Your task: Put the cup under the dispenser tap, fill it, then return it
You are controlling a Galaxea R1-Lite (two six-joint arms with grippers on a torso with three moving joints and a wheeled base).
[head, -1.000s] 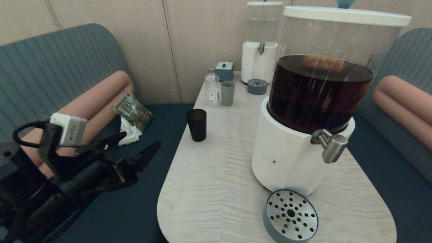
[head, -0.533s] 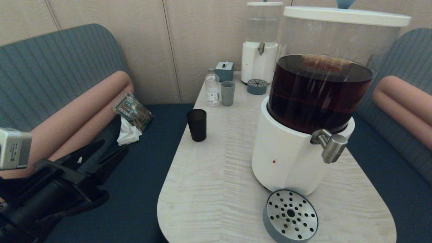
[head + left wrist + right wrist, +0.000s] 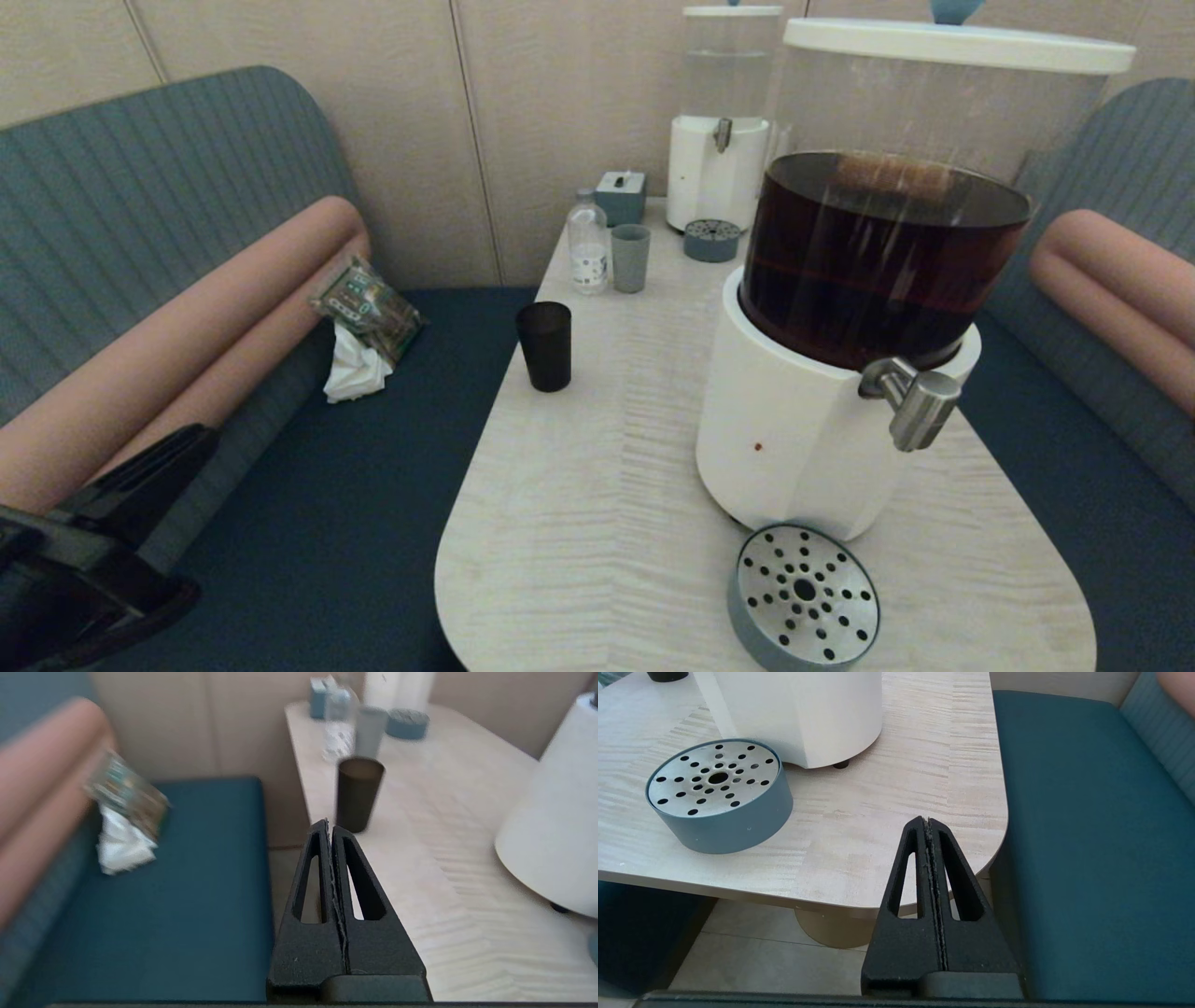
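The dark cup [image 3: 544,345] stands upright near the table's left edge, and shows too in the left wrist view as the cup [image 3: 358,793]. The steel dispenser tap [image 3: 913,399] juts from the white-based dispenser [image 3: 794,439] of brown liquid, with a perforated drip tray [image 3: 804,597] below and to its left. My left gripper [image 3: 191,441] is low at the far left over the bench, shut and empty, well short of the cup; its wrist view shows the left gripper [image 3: 330,827] with fingers pressed together. My right gripper [image 3: 927,821] is shut, empty, off the table's near right corner.
At the back of the table [image 3: 579,523] stand a pale grey-green cup [image 3: 630,258], a small bottle [image 3: 587,245], a blue box [image 3: 621,196], a second drip tray [image 3: 710,239] and a clear-liquid dispenser [image 3: 717,173]. A snack bag [image 3: 366,306] and tissue [image 3: 355,373] lie on the left bench.
My left arm has drawn back down and to the left, away from the cup, and its fingers have gone from open to shut. The cup has stayed put.
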